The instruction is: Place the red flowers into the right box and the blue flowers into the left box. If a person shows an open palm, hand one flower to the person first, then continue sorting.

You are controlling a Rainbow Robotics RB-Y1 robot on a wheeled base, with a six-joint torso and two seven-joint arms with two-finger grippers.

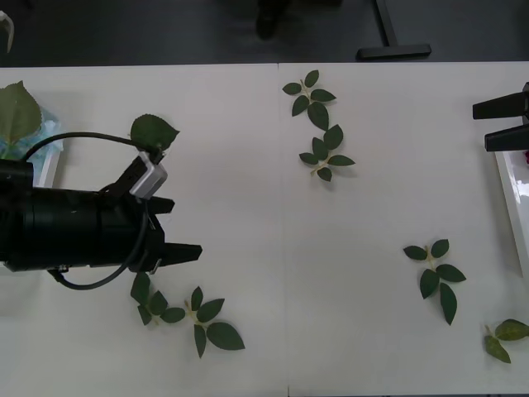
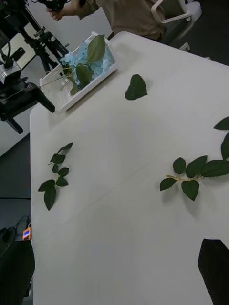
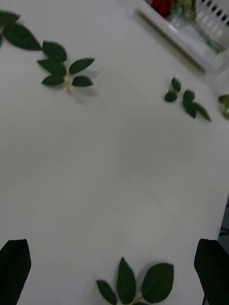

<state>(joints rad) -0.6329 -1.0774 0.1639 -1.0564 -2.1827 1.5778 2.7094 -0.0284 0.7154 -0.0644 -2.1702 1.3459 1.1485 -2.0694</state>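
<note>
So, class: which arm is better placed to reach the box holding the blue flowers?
Left. The left gripper, open, hangs beside the left box with the blue flowers; the right gripper is across the table.

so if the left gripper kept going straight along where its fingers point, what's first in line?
Left gripper points across the bare table. Past a leaf sprig, the way looks free up to the right box, probably; height unclear.

Two boxes, left box [image 2: 78,88] and right box [image 1: 514,192], two claws, left claw [image 1: 169,227] and right claw [image 1: 500,121], six leaf sprigs [image 1: 318,103], one loose leaf [image 1: 153,131]
</note>
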